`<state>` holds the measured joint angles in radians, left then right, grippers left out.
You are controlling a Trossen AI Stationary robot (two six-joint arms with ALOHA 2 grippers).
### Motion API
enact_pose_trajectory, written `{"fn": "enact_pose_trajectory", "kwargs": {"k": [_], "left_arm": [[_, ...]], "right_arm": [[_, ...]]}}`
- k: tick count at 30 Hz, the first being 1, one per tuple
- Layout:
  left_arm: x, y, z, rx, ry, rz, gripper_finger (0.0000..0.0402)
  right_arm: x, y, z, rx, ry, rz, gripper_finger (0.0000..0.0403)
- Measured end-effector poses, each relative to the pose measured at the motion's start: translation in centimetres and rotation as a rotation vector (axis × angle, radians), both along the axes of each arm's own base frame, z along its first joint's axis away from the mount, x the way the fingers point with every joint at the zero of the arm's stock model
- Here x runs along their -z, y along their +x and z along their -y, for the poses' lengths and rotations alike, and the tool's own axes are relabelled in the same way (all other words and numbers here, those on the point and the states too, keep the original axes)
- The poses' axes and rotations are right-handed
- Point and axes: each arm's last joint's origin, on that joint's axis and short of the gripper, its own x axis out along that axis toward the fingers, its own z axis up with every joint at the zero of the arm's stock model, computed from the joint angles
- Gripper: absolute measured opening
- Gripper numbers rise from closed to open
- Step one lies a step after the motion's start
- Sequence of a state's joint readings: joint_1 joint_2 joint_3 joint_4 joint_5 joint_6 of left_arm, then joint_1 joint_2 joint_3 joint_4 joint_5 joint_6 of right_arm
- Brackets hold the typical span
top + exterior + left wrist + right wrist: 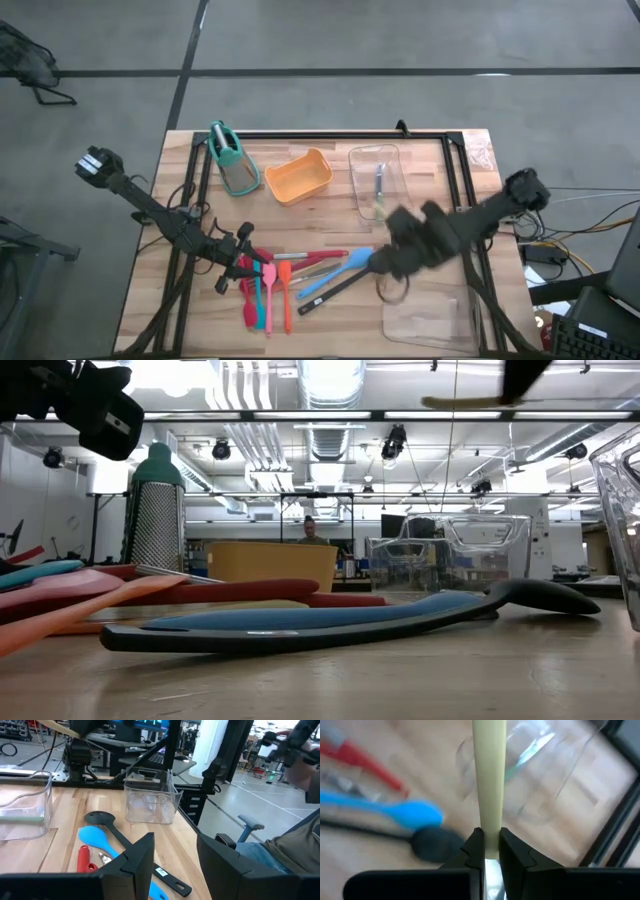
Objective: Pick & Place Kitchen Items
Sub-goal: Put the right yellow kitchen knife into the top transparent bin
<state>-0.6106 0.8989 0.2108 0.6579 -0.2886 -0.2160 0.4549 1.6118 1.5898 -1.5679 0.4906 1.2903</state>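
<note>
Beside utensil pile (285,280): orange tub (299,177), grater (232,160)

We see a wooden table (330,210) bearing a grey grater (232,160), orange tub (299,177), clear trays (376,180) and, nearer, scattered colourful utensils (290,280).

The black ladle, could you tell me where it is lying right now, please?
In the high view the black ladle lies on the table's near half, angled beside the blue spatula, its bowl beneath the right gripper.
</note>
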Motion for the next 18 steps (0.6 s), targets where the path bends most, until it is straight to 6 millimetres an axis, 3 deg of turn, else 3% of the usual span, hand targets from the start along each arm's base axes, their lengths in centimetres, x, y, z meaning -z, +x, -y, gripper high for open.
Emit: {"fn": "enact_pose_trajectory", "kwargs": {"k": [10,14,18], "left_arm": [[0.0,0.0,0.0,0.0,0.0,-0.001,0.0156],[0.1,0.0,0.0,0.001,0.001,-0.006,0.0156],[0.1,0.0,0.0,0.002,0.003,-0.007,0.0156]], "right_arm": [[-1.1,2.7,11.5,0.108,-0.052,0.037,0.0027],[0.4,3.0,15.9,0.162,-0.01,0.038,0.0027],[3.1,3.1,18.9,0.19,0.079,0.055,0.0027]]}}
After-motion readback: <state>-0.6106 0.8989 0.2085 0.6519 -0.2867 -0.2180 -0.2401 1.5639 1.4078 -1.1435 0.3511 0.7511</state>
